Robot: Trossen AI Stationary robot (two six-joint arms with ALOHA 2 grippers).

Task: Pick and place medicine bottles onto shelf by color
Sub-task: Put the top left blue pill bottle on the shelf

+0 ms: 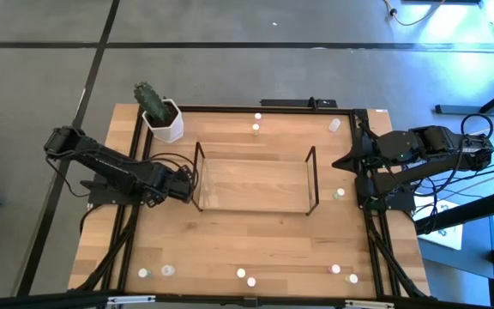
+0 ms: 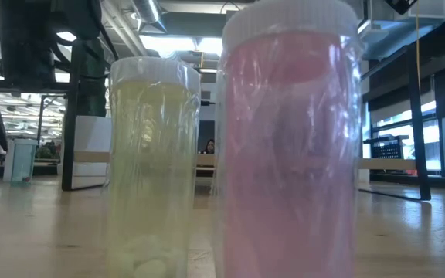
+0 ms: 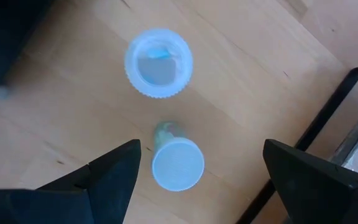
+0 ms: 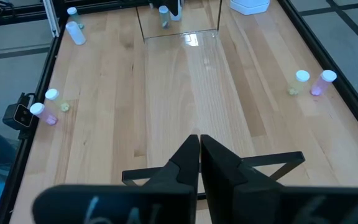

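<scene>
The clear shelf [image 1: 256,182] with dark wire ends stands mid-table. My left gripper [image 3: 202,152] is open just left of the shelf's left end [image 1: 198,176] and points down. A green-tinted bottle [image 3: 177,163] stands upright between its fingers, nearer one finger and untouched. A second white-capped bottle [image 3: 159,62] stands just beyond. My right gripper [image 4: 199,142] is shut and empty by the shelf's right end [image 1: 350,160]. Other bottles stand along the far edge [image 1: 256,128] and the near edge [image 1: 241,273]. A yellowish bottle [image 2: 153,162] and a pink bottle [image 2: 288,139] fill the low view.
A white pot with a cactus [image 1: 163,120] stands at the far left corner. One bottle lies on its side at the far right [image 1: 334,124], and another [image 1: 340,194] stands by the right arm's base. A dark frame [image 1: 230,109] rims the table.
</scene>
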